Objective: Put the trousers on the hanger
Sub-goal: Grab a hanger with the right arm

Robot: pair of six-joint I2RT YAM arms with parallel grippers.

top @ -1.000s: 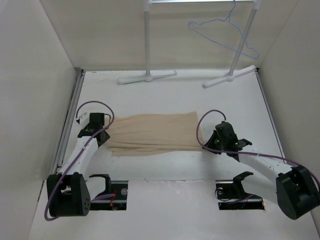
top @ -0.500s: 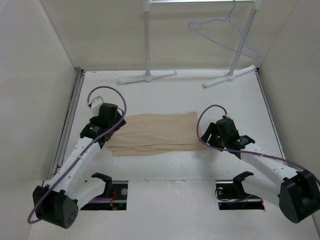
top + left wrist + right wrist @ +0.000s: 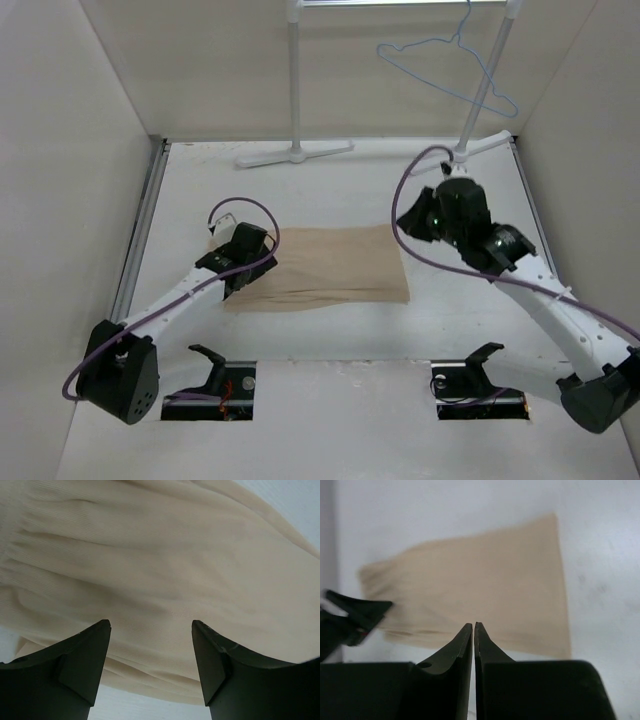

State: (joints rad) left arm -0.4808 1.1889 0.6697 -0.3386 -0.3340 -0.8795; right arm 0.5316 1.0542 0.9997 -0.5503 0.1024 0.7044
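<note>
The white bench is walled on three sides, with bare surface all round the cloth. At the back, well beyond both pincers, stands the white rack. The blue hanger hangs on it, beyond the right pincer. The tan trousers lie folded flat between the arms. The left pincer gapes wide just over their left end, gripping nothing. The right pincer is pressed shut and empty, raised above their right edge. A second ago it sat low at that edge. The left one has since come in over the fabric.
</note>
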